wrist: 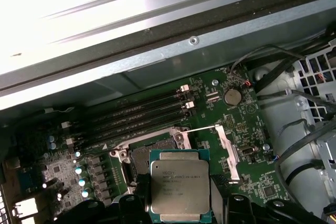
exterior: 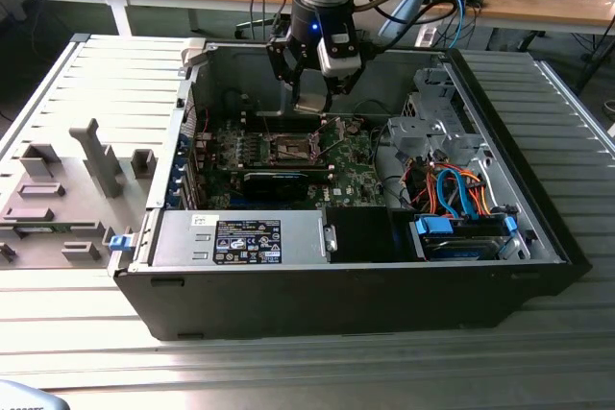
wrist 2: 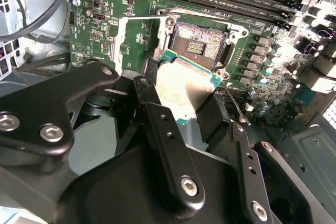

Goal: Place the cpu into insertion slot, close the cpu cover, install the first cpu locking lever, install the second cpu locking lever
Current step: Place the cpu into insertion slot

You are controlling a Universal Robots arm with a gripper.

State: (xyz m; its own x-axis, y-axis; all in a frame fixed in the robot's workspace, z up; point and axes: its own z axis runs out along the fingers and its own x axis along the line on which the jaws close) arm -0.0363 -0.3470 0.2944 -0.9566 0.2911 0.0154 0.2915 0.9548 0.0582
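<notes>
The cpu (wrist 2: 185, 83) is a thin, stiff little square, with a dull metal lid over a green rim. I'd judge it very light, but it needs care: the contacts underneath, and the fine pins they must meet, would not forgive a scrape or a drop. The smooth lid gives little purchase, so the sensible hold is by two opposite edges, and that is how it is taken. The pincer (wrist 2: 184, 100) is clenched on it, with a black finger (wrist 2: 157, 124) pressed to each side. The chip sits right at the fingertips, its lid turned up toward the wrist cameras.

From where I stand, the chip hangs in the air inside the open computer case (exterior: 365, 304), over the green board (wrist: 247, 129). It is near the insertion slot (wrist 2: 197, 45) but not yet seated. In the second wrist view the slot's dark centre lies bare, and the chip's nearest corner reaches only to its rim. How much height separates them I cannot tell.

The cpu cover (wrist: 227, 150) lies swung open just beside the slot, with bare board showing through its window. Long black memory slots (wrist: 142, 109) run along the slot's other side. The whole case rests on a ribbed grey surface (exterior: 288, 372).
</notes>
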